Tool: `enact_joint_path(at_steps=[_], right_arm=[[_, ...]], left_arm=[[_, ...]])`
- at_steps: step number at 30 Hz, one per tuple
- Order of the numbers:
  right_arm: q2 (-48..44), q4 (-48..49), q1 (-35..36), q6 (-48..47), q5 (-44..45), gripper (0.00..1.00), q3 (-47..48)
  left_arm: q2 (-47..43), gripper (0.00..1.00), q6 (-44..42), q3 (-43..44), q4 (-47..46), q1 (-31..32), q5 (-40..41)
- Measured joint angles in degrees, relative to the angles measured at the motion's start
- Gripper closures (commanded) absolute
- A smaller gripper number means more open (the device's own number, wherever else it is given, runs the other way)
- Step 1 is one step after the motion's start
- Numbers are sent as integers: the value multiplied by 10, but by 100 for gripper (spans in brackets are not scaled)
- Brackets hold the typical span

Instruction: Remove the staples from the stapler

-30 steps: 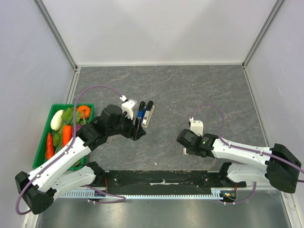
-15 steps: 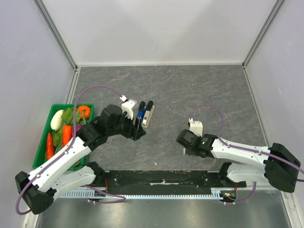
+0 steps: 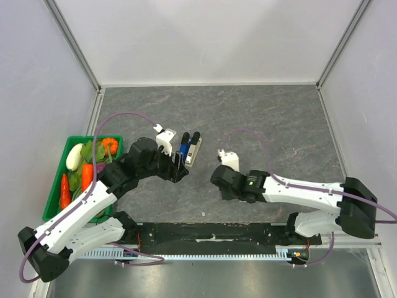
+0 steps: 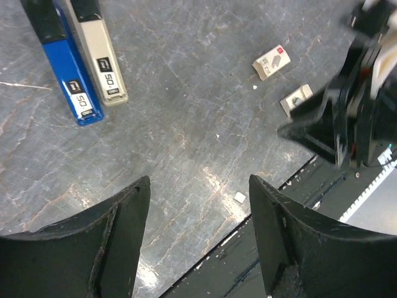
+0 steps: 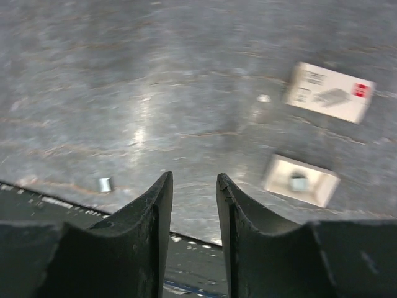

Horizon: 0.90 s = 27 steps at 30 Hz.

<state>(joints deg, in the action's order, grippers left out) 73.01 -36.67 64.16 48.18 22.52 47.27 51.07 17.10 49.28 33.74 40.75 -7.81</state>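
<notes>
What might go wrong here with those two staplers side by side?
The grey stapler lies beside the blue stapler, so the open left gripper might catch the wrong one or both. The right gripper hangs low near a loose bit and might knock it over the edge.

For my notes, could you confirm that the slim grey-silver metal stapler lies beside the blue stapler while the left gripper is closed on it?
Not quite: the left gripper is open and empty, clear of the slim grey-silver metal stapler, which does lie beside the blue stapler. The left wrist view shows it.
</notes>
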Motion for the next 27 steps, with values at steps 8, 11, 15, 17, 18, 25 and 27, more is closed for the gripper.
enact_joint_path(at_steps=[8,11,15,17,18,25,27], right_arm=[[131,33,97,-33,-26,58,72],[164,43,118,-33,-35,57,80],[188,57,134,-30,-42,55,91],[198,65,141,-26,-45,54,96],[202,68,145,-25,-47,54,99],[228,86,158,-12,-54,51,102],[231,89,159,-10,-56,51,102]], left_arm=[[-58,29,8,-9,1,0,73],[-85,29,15,-9,1,-1,110],[-110,29,21,-10,0,-2,139],[-114,29,22,-10,0,-3,145],[-115,29,23,-10,0,-3,148],[-114,29,25,-15,1,-3,153],[-114,29,25,-15,1,-3,152]])
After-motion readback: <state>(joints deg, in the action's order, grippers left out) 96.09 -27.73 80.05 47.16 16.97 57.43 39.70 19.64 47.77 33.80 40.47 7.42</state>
